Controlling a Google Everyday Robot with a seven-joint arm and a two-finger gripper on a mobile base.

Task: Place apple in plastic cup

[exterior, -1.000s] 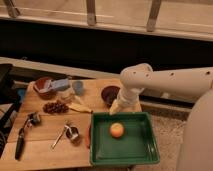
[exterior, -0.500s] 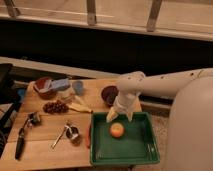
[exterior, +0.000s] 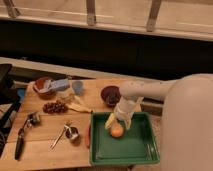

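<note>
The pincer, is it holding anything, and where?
Nothing yet. The open pincer hangs over the small round yellow-orange apple in the green plastic tray.

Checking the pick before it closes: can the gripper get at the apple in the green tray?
Probably yes. The gripper hangs open right over the apple, which lies alone in the green tray; nothing stands between them.

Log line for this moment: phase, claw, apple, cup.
phase: pre-grasp | claw: open, over apple | apple: in green tray, not lifted | plastic cup: on wooden table, left of tray
</note>
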